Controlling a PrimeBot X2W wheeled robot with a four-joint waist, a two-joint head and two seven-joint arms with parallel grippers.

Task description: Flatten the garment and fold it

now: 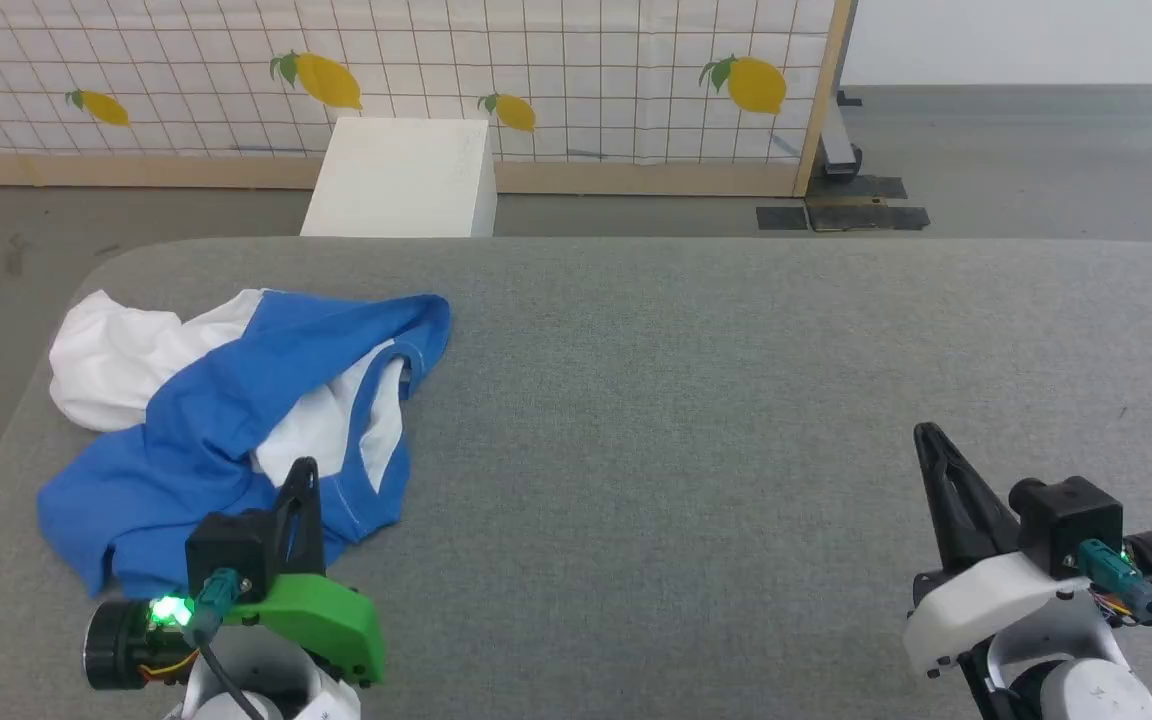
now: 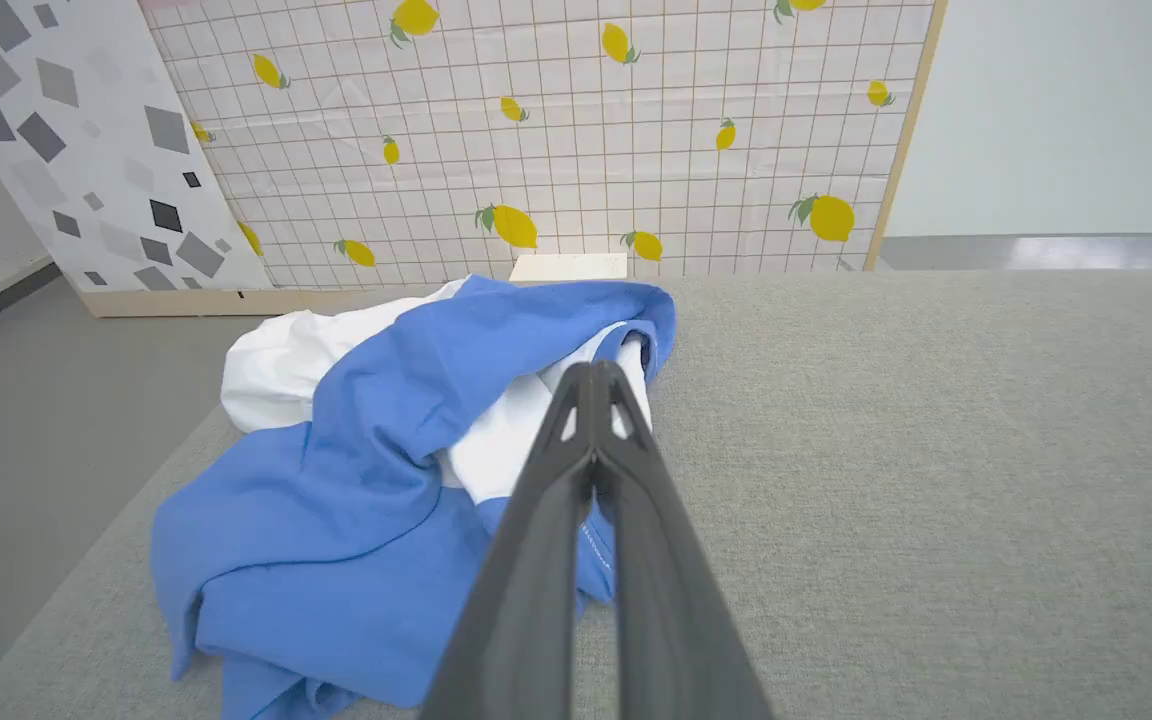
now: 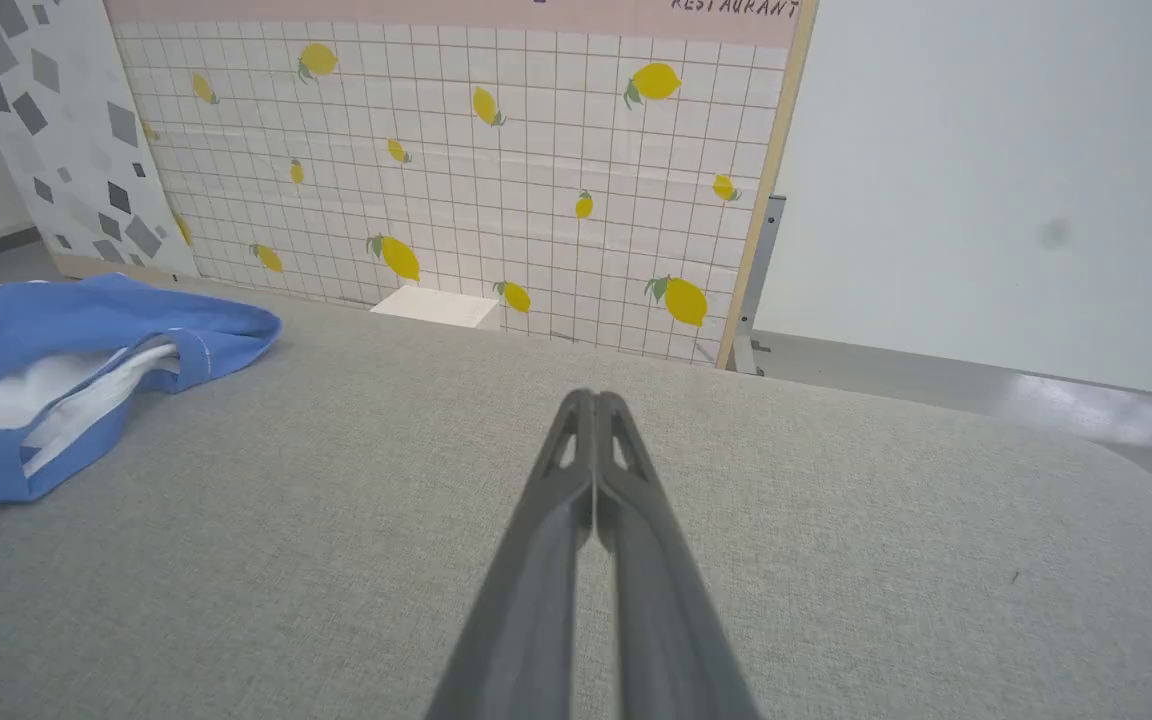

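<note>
Lying crumpled on the L side of a grey cloth-topped table (image 1: 686, 400), the garment (image 1: 206, 430) shows in head view as blue cloth heaped over white, nr the table's L edge. L gripper (image 1: 304, 470), lower L w/ green housing, has its two dark fingers pressed together, tips over the garment's near hem; contact can't be told. R gripper (image 1: 928, 432), lower R, fingers likewise together, sits over bare table well apart from the cloth. Beyond the far edge a white box (image 1: 406, 175) stands on grey floor (image 1: 1036, 160) before a lemon-print panel (image 1: 586, 60); whether it holds anything can't be told

L wrist view: closed L gripper (image 2: 594, 372) points across the garment (image 2: 386, 420), blue folds at L, white bunched behind. Bare table (image 2: 936, 450) runs R. Lemon-print panel (image 2: 586, 130) at back, a grey-shape panel (image 2: 66, 130) beside it, white box (image 2: 568, 267) peeking past the cloth

R wrist view: R gripper (image 3: 593, 398), fingers together, over bare table (image 3: 836, 520); garment (image 3: 66, 330) at far L, blue band w/ white inside. White box (image 3: 436, 305) at foot of the lemon-print panel (image 3: 486, 150); plain white wall (image 3: 986, 170) to its R
</note>
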